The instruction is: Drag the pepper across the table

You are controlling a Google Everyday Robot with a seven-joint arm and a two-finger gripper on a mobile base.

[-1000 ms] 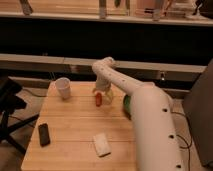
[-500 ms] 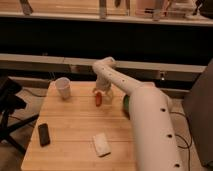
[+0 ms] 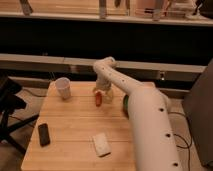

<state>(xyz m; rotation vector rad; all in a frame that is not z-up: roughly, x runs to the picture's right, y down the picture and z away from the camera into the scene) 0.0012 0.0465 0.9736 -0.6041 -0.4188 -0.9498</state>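
The pepper point(image 3: 98, 99), small, slim and red-orange, lies on the light-wood table point(image 3: 70, 120) near its far edge, slightly right of centre. My gripper point(image 3: 100, 92) hangs directly over the pepper's upper end, at the tip of the white arm that reaches in from the lower right. The gripper's body hides where it meets the pepper.
A white cup point(image 3: 63, 88) stands at the far left of the table. A black flat object point(image 3: 44, 134) lies near the front left and a white block point(image 3: 101, 144) near the front centre. A green bowl point(image 3: 125, 104) peeks out behind the arm. A black chair point(image 3: 10, 102) stands left of the table.
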